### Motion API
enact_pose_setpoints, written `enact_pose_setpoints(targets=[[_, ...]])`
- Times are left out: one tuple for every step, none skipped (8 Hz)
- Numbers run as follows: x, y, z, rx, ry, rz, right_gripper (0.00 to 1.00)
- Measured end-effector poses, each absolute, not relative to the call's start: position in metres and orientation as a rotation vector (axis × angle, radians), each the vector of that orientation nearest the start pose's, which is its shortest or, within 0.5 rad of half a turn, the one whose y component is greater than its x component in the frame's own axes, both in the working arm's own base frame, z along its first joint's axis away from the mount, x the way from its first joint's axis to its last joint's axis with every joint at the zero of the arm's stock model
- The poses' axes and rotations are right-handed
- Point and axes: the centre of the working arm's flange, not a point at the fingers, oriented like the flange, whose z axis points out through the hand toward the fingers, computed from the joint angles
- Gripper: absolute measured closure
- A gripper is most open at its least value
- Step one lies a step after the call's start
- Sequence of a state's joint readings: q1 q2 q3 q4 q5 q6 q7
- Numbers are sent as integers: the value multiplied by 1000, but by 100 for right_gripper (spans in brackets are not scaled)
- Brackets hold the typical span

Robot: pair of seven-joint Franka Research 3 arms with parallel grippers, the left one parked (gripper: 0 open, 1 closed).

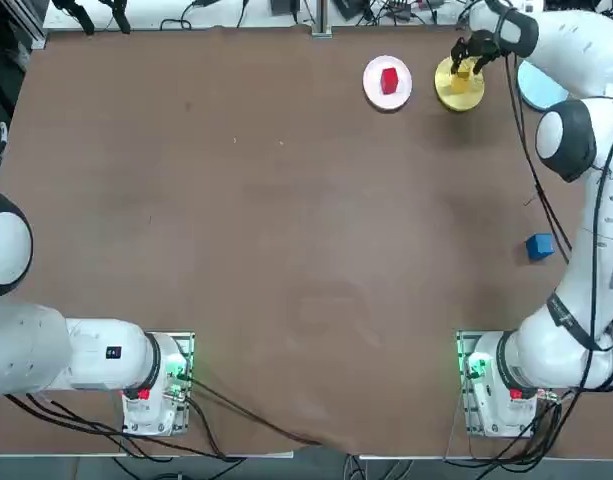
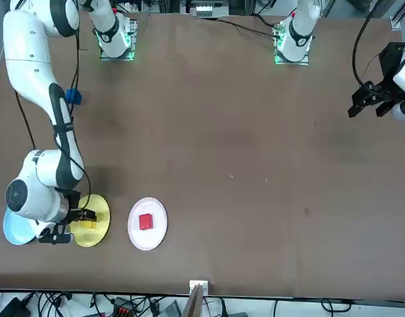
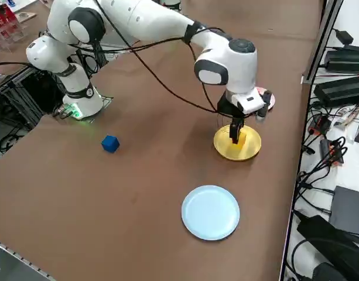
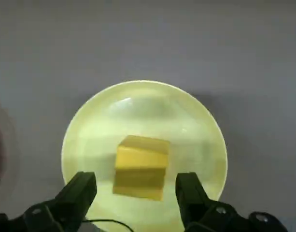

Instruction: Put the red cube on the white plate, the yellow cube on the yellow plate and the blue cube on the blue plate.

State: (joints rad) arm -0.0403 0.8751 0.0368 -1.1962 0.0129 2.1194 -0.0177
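Observation:
The yellow cube (image 4: 140, 166) lies on the yellow plate (image 4: 143, 111) at the table's far right. My right gripper (image 4: 135, 181) hangs low over it, open, one finger on each side of the cube with a gap at both. In the top view, the gripper (image 1: 469, 62) covers part of the yellow cube (image 1: 464, 72) and yellow plate (image 1: 456, 97). The red cube (image 1: 389, 80) sits on the white plate (image 1: 371, 95), just left of the yellow one. The blue cube (image 1: 539, 246) rests on the bare table near my right arm. The light blue plate (image 1: 541, 90) lies right of the yellow plate, partly under my arm.
The brown table (image 1: 286, 250) stretches wide to the left and middle. Cables and power boxes (image 3: 343, 88) line the far edge beyond the plates. My right arm's base (image 1: 496, 385) stands at the near edge, with cables trailing from it.

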Motion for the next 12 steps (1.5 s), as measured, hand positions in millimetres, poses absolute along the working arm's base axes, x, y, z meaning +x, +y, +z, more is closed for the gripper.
enact_pose_setpoints(targets=[[765, -11, 281, -3102, 10, -71, 0], [764, -12, 314, -3103, 9, -68, 0], [759, -15, 352, -3108, 13, -56, 0], [748, -22, 392, -3116, 32, -13, 0], [733, -32, 429, -3123, 58, 38, 0], [717, -42, 465, -3125, 85, 65, 0], [702, -50, 498, -3124, 108, 74, 0], [684, -57, 526, -3123, 130, 97, 0], [661, -66, 546, -3117, 153, 163, 0], [635, -77, 555, -3106, 162, 248, 0], [611, -92, 549, -3087, 126, 336, 0], [590, -111, 525, -3055, 92, 437, 0]])
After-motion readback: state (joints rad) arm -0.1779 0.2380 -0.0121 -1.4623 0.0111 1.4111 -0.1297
